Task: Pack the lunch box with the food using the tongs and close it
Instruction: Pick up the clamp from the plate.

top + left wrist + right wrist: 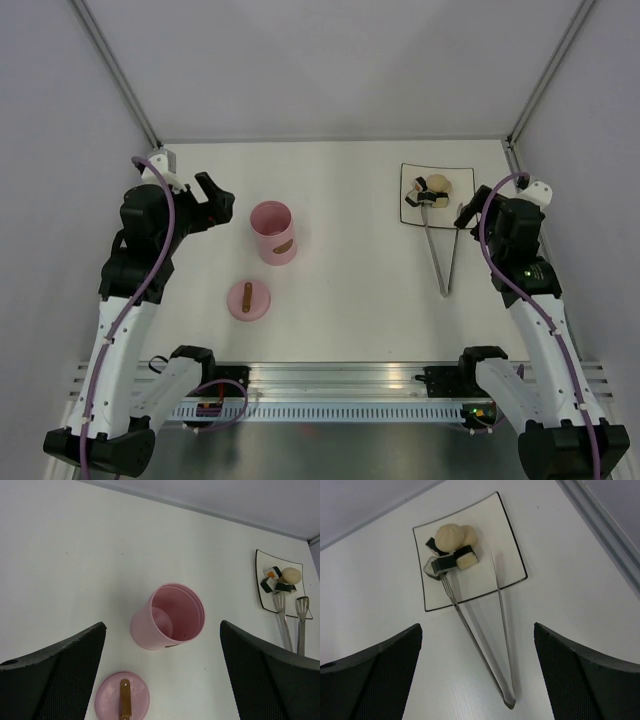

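Observation:
The pink lunch box (273, 232) stands open and upright left of centre, and in the left wrist view the lunch box (168, 616) looks empty. Its lid (249, 299) lies flat in front of it, brown handle up. The food (432, 190), beige and dark-and-white pieces, sits on a square plate (465, 178) at the back right. The tongs (444, 250) lie on the table, tips on the plate, joint toward me. My left gripper (212, 200) hangs open left of the pot. My right gripper (468, 213) hangs open above the tongs (490, 650), holding nothing.
White walls close the table at the back and both sides. A raised edge strip (600, 525) runs just right of the plate (512, 540). The lid (123, 700) lies below and between my left gripper's fingers (60, 670).

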Controlling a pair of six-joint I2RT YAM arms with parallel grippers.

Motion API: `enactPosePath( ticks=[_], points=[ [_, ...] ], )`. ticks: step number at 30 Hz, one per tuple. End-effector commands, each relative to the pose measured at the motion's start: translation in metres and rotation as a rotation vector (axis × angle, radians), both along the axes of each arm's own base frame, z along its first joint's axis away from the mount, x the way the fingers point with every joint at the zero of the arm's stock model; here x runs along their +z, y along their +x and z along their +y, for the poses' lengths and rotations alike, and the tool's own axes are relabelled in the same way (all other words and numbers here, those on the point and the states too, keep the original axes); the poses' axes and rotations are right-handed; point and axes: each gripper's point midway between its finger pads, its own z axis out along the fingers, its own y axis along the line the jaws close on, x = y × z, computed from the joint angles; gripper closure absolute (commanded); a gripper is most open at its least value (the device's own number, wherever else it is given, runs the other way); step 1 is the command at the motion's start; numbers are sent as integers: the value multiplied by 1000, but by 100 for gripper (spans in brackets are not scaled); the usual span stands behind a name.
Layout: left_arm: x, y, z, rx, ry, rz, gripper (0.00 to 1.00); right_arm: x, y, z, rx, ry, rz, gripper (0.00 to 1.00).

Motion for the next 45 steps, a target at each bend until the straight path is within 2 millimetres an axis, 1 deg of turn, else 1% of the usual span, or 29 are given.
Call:
enactPosePath(
  ticks=[1,2,3,4,5,6,7,8,9,10,12,14,15,17,20,22,23,25,26,27,31,32,36,40,45],
  points=[
    [27,-5,2,-16,29,-65,0,-24,-3,-10,-68,-4,35,2],
    [26,-6,2,-13,32,-64,0,-29,-4,-14,-96,-1,45,2],
    [25,-7,1,-20,32,-66,0,-41,-6,-16,-113,-1,76,2],
    [22,-8,0,-26,31,-60,0,-45,-6,-16,-117,3,85,2],
    [21,-9,-2,-41,28,-61,0,-49,-4,-15,-112,6,84,2],
    [14,-8,-3,-45,30,-46,0,-61,-4,-11,-88,15,96,2],
    [11,-7,-4,-49,30,-37,0,-59,3,-8,-75,26,57,2],
    [7,-6,-5,-55,29,-26,0,-64,4,-6,-67,32,52,2],
    [4,-6,-7,-66,29,-16,0,-78,3,-2,-49,41,72,2],
    [1,-4,-9,-78,26,-3,0,-80,6,-2,-45,43,62,2],
    [-1,-6,-15,-110,13,6,0,-102,5,0,-34,38,128,2],
    [-3,-7,-17,-120,7,8,0,-116,5,1,-31,38,174,2],
    [-7,-5,-17,-123,13,12,0,-129,3,0,-34,35,223,2],
    [-11,-3,-18,-128,22,25,0,-140,4,5,-7,41,250,2],
    [-13,-1,-18,-131,28,30,0,-159,7,12,28,58,274,2],
    [-13,-1,-19,-133,24,32,0,-160,15,14,54,46,256,2],
    [-15,-1,-19,-135,24,37,0,-165,18,20,93,52,270,2],
    [-18,-1,-19,-143,30,41,0,-165,25,25,135,39,264,2],
    [-20,-1,-20,-145,32,44,0,-171,26,27,166,26,286,2],
    [-20,-1,-20,-144,33,46,0,-170,29,27,174,16,286,2],
    [-26,0,-20,-147,38,60,0,-183,29,18,178,-53,352,2],
    [-27,1,-20,-146,38,60,0,-189,28,17,179,-58,374,2],
    [-31,3,-21,-151,40,72,0,-193,34,32,245,-13,336,2],
    [-35,2,-20,-154,48,79,0,-204,35,32,251,-19,370,5],
    [-37,3,-19,-150,57,81,0,-206,41,30,250,-32,389,7]
  ],
)
